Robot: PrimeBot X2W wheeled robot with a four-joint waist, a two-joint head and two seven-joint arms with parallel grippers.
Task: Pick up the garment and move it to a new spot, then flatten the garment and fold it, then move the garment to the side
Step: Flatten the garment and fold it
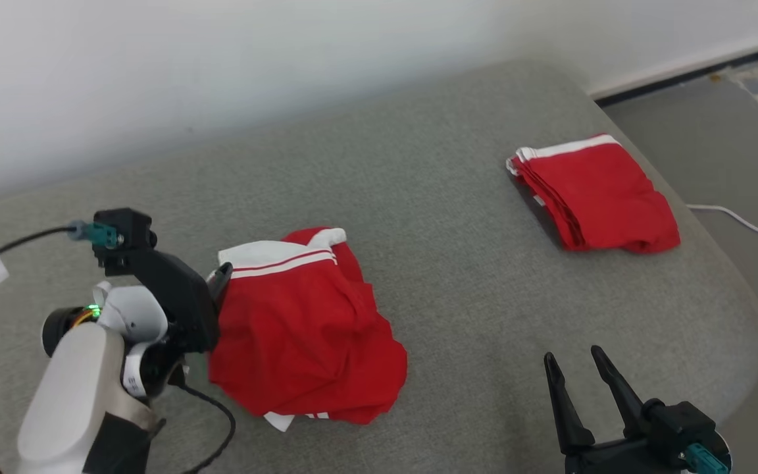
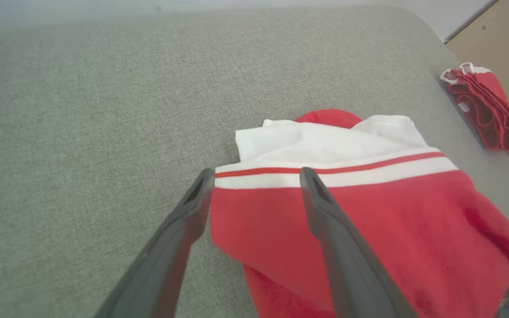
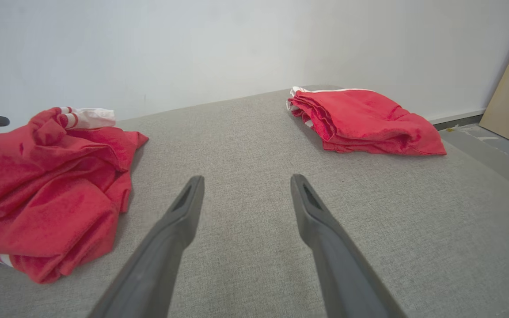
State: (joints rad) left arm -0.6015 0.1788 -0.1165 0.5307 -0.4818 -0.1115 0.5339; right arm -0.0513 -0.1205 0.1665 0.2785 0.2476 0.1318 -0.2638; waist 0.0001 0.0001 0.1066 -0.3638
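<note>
Garment [image 3: 47, 190] runs off the left edge; right tool [image 1: 573, 355] base is cut by the bottom edge

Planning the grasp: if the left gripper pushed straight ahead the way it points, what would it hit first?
The left gripper would likely meet the crumpled garment first, at its white band; exact depth unclear.

Bright, soft, even light. A thin, faint shadow edges the folded garment [image 1: 596, 197]. In the left wrist view the crumpled garment [image 2: 369, 229] is slightly blurred near the lens.
</note>
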